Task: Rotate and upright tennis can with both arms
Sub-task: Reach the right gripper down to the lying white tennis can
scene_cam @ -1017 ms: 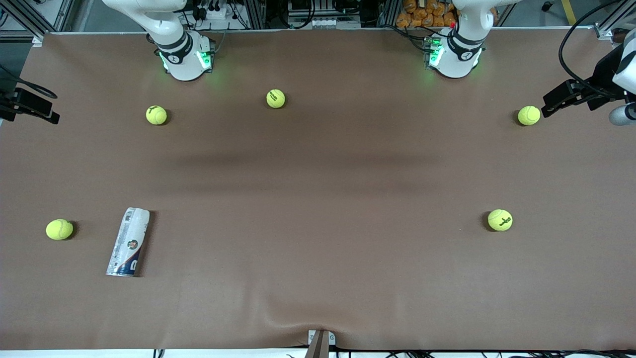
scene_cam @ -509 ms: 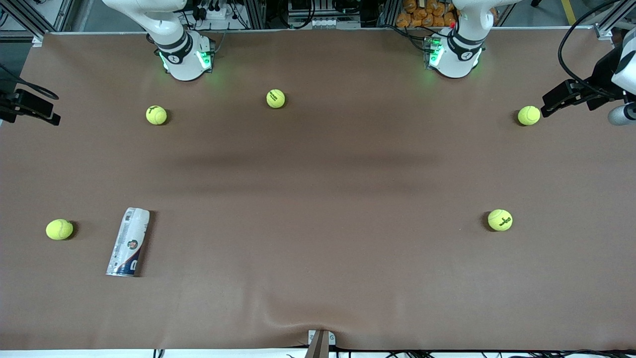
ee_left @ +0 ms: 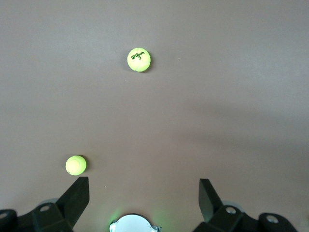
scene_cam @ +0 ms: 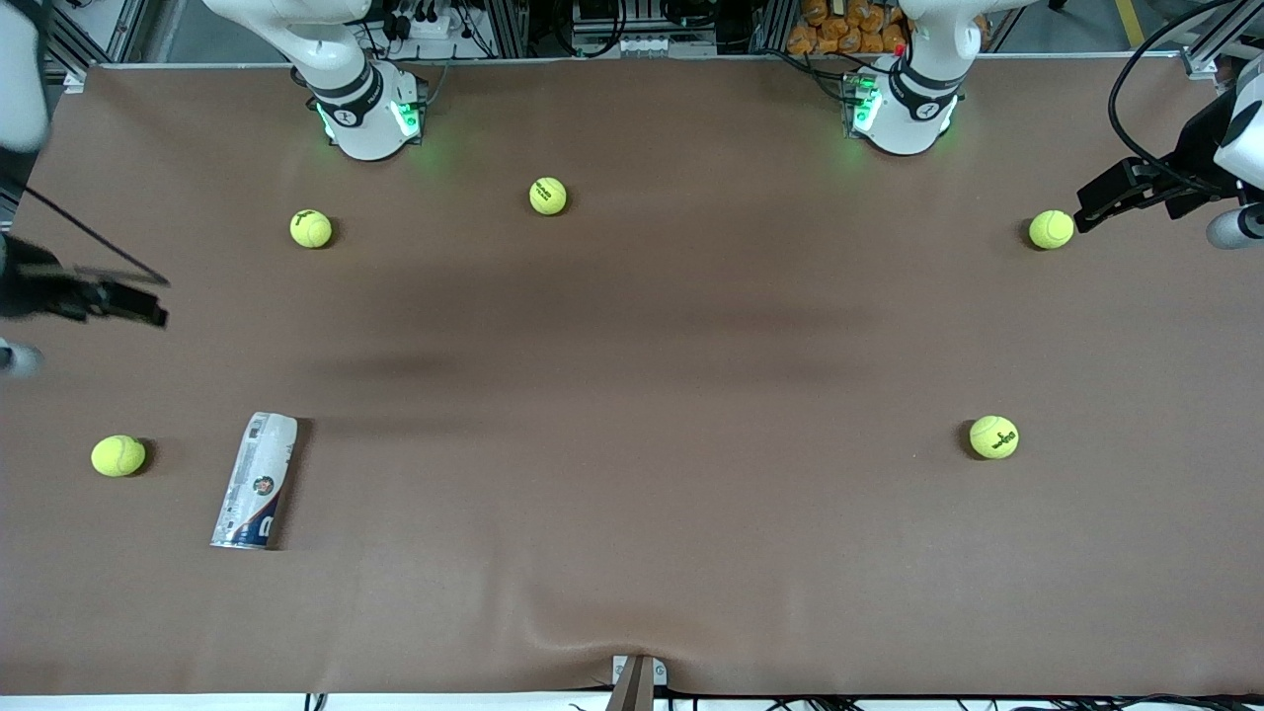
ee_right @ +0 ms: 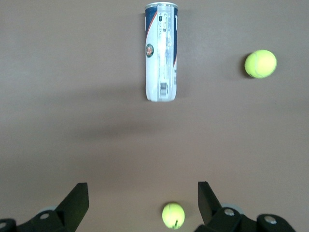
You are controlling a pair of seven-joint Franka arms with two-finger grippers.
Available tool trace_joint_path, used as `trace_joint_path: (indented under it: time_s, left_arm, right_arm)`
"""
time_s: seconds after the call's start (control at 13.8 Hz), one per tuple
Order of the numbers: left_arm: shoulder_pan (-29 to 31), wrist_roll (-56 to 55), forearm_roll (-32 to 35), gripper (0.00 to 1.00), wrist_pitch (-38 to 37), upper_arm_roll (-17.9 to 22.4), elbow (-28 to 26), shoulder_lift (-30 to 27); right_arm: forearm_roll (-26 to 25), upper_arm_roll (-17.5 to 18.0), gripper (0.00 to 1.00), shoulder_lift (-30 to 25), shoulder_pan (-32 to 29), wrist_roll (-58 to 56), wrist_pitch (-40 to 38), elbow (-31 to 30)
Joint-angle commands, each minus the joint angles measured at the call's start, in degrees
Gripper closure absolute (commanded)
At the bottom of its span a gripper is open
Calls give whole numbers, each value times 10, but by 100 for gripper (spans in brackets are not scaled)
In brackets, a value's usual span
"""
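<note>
Tennis can (ee_right: 161, 52) lies lengthwise ahead of the right end effector (ee_right: 143, 203), wide open, nearer than the left end effector (ee_left: 144, 199), also wide.

Robotics lab, aluminium framing (scene_cam: 59, 39), cabling (scene_cam: 632, 30), brown-covered table (scene_cam: 632, 326)
</note>
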Motion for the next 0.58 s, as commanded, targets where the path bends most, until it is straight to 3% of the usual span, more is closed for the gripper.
trace_joint_path:
  time_s: [0.0, 0.51]
  left_arm:
    - [5, 3, 1, 0, -7, -6, -3, -5]
    - [5, 3, 1, 0, -6, -6, -2, -5]
  right_arm:
    - [-9, 9, 0, 78, -11, 0, 54, 13]
    - [-9, 9, 0, 212, -14, -45, 211, 14]
